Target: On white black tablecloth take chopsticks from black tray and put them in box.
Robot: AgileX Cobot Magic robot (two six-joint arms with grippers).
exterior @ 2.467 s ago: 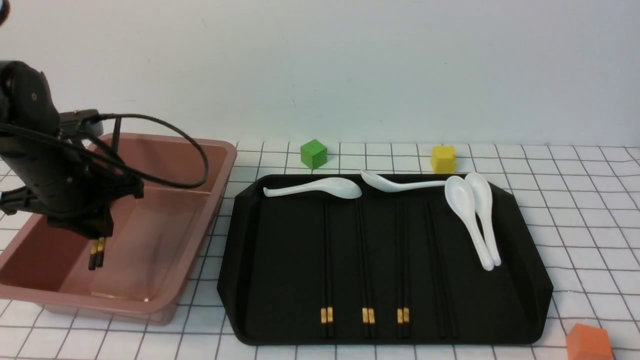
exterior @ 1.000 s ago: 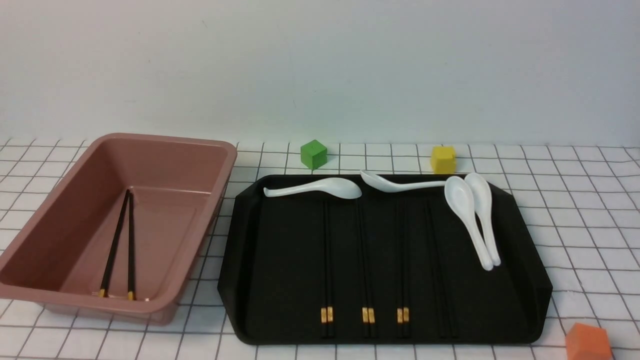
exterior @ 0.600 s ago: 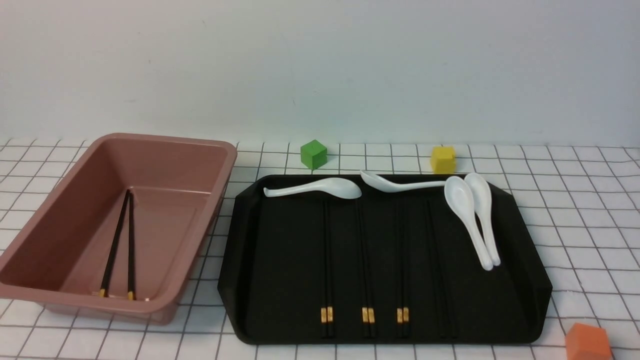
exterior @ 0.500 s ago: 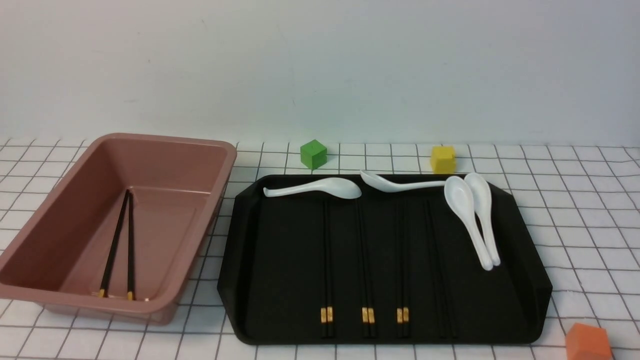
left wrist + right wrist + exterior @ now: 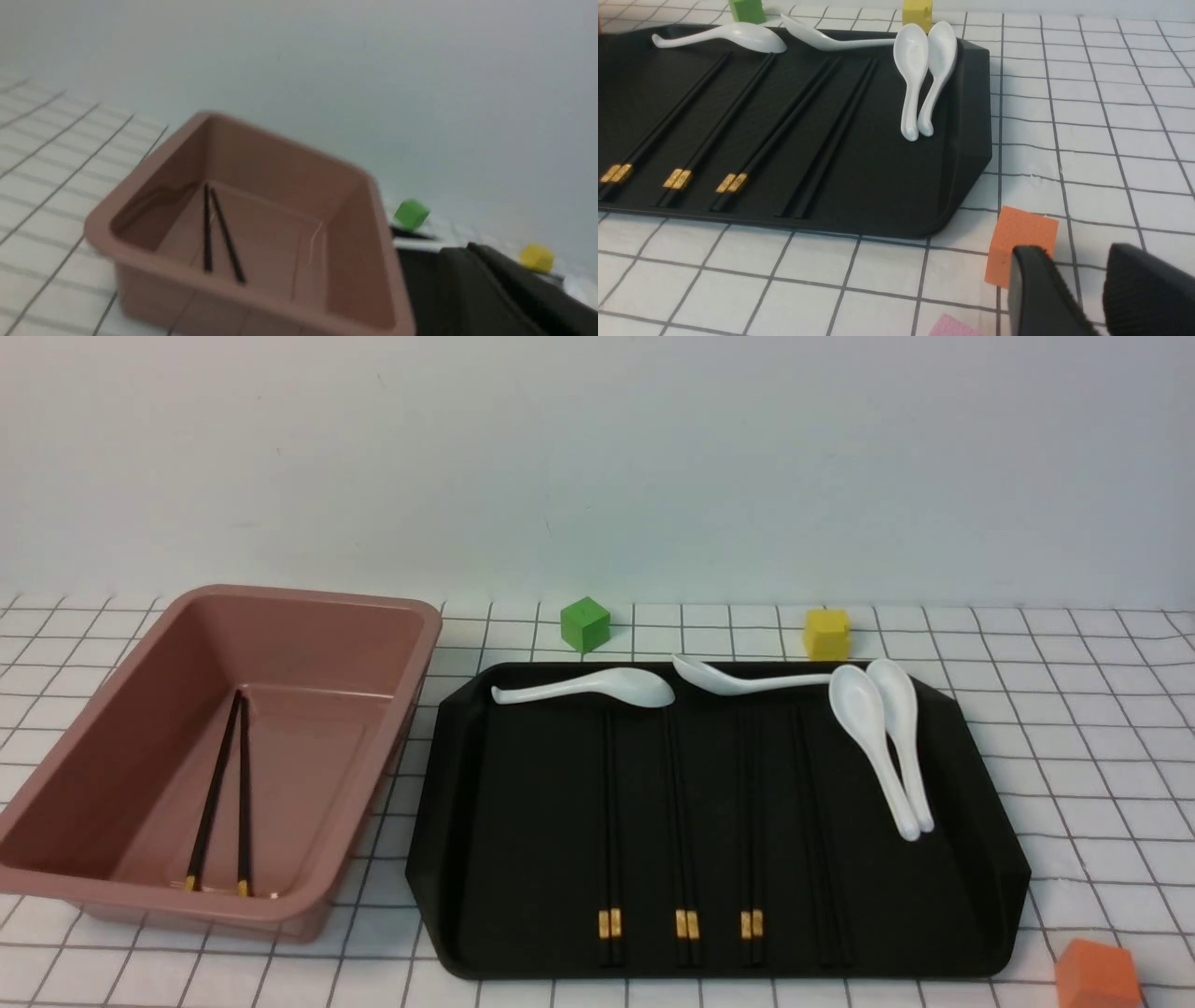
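Grid-lined cloth (image 5: 1083,817) carries a matte black tray (image 5: 532,821); left jaws closed, right jaws parted, both empty.

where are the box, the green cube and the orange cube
box (image 5: 425,644): front view, on its right-hand rim
green cube (image 5: 585,626): front view, middle of its visible faces
orange cube (image 5: 1099,978): front view, on the visible part of its body

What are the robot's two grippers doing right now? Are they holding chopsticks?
Left gripper: closed, holding nothing.
Right gripper: open, fingers apart, holding nothing.
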